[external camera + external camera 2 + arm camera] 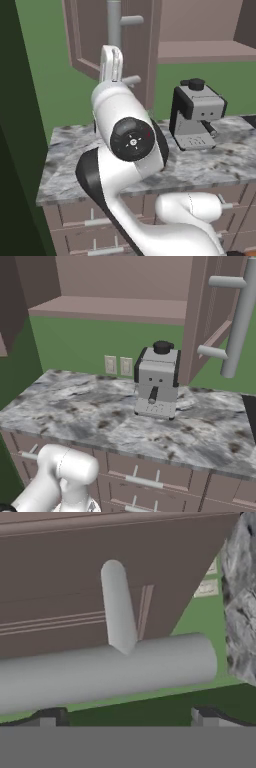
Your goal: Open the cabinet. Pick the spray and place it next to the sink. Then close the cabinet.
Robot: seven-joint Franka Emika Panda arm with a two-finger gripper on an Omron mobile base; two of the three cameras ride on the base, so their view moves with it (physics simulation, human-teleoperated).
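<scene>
Mauve-brown cabinet (142, 47) door swung out over the counter, claw released beside its handle

Grey bar handle (107, 672) lies across the hand view, just beyond the 2 dark fingertips (50, 717); the gripper (125, 719) stands wide apart, grasping nothing; 2 short grey posts join the bar to the door panel; in the left base view the white arm (130, 145) rises in front of the door; the open shelf (115, 308) inside looks bare from the right base view; a grey coffee machine (157, 381) sits on the marbled counter (75, 411), near the door's edge; drawers (145, 476) run below; the sink's black edge (250, 411) shows at the far right.
</scene>
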